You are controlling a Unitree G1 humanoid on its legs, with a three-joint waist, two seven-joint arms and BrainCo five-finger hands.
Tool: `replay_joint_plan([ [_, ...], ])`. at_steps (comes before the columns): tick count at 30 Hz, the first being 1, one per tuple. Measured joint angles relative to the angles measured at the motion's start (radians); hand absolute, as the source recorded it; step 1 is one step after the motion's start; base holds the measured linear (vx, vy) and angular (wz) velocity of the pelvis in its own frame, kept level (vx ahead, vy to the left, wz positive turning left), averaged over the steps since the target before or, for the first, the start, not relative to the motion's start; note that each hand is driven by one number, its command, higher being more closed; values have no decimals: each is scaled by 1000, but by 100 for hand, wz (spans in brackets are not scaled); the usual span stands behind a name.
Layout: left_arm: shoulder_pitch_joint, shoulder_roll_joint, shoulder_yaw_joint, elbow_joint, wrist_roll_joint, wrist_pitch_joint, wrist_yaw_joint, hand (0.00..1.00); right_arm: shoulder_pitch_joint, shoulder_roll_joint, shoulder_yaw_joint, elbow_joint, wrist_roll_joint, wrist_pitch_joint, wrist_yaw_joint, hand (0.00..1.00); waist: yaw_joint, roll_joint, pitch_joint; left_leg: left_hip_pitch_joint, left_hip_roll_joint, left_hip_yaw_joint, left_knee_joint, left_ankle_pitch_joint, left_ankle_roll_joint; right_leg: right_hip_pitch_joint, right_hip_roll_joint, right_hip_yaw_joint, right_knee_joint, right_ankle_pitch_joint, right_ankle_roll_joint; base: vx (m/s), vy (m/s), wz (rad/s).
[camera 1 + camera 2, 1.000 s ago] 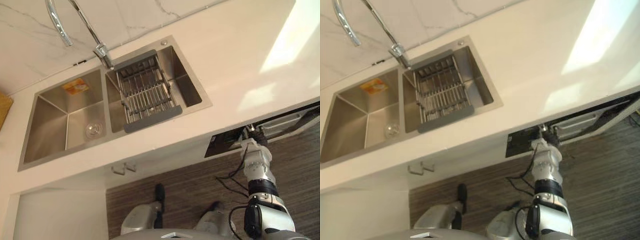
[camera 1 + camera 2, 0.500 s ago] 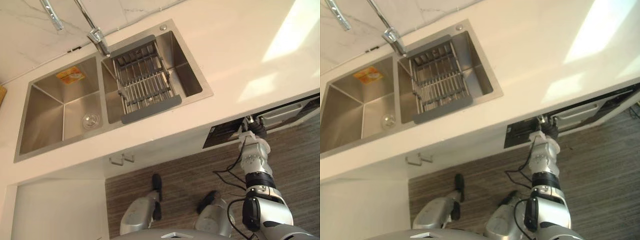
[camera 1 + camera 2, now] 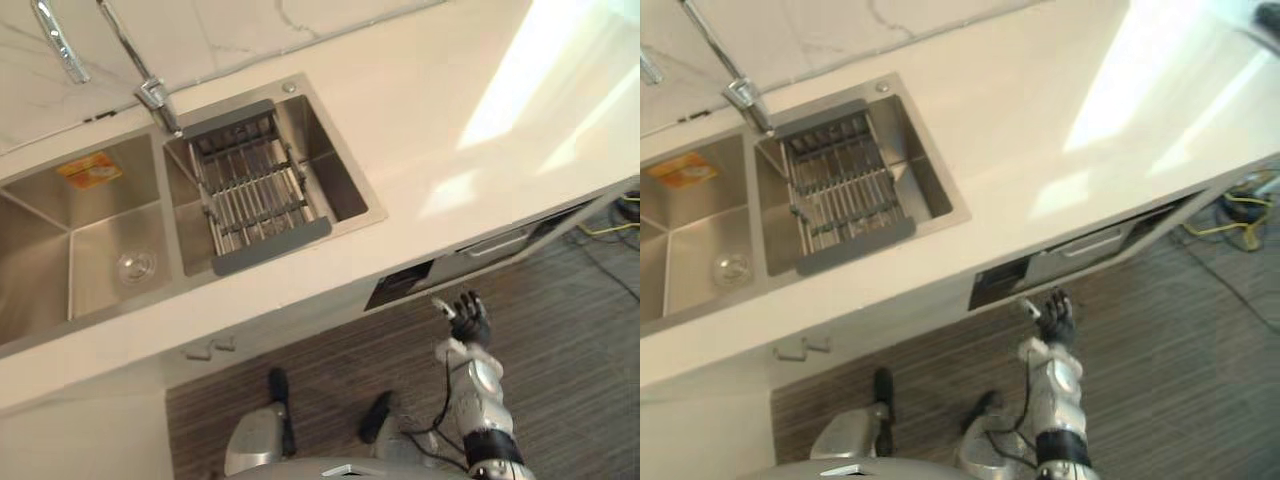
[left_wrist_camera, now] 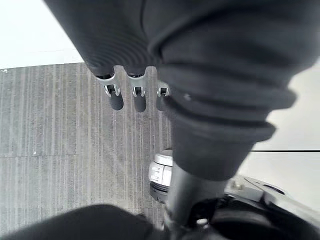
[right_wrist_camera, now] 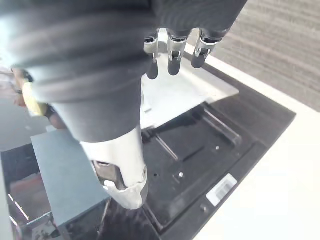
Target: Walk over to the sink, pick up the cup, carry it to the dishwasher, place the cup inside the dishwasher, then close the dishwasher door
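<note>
white counter (image 3: 420, 110), sink (image 3: 35, 290) on its far left; dishwasher (image 3: 490, 244) under the near edge, door ajar. my right hand (image 3: 468, 318) hangs just before it, fingers spread, empty; left hand (image 4: 116, 100) fingers straight.

The dishwasher (image 3: 480, 246) sits under the table's edge, its door ajar with a dark gap along the top, just ahead of the right hand (image 3: 468, 318). The steel double-bowl sink (image 3: 100, 240) lies well off to that hand's left.
</note>
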Motion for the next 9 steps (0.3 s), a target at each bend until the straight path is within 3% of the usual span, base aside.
replay_joint_plan([
  [3, 9, 9, -4, 3, -4, 15, 11, 0, 75, 13, 26, -2, -25, 2, 4, 0, -7, -12, -29, 18, 6, 35, -5, -23, -7, 28, 24, 16, -67, 31, 8, 2, 21, -32],
  [6, 10, 11, -10, 3, -13, 41, 25, 0, 131, 28, 75, 36, -47, 48, 24, 0, -17, -28, -52, 32, 8, 53, -6, -35, -5, 57, 44, 22, -131, 63, 11, 22, 27, -18],
  [9, 17, 28, -15, 3, -55, 56, -9, 0, 146, 48, 113, 206, -136, 105, 86, 0, -17, -46, -62, 55, 6, 63, -7, -46, -4, 92, 56, 30, -183, 90, 16, 20, 12, -8],
])
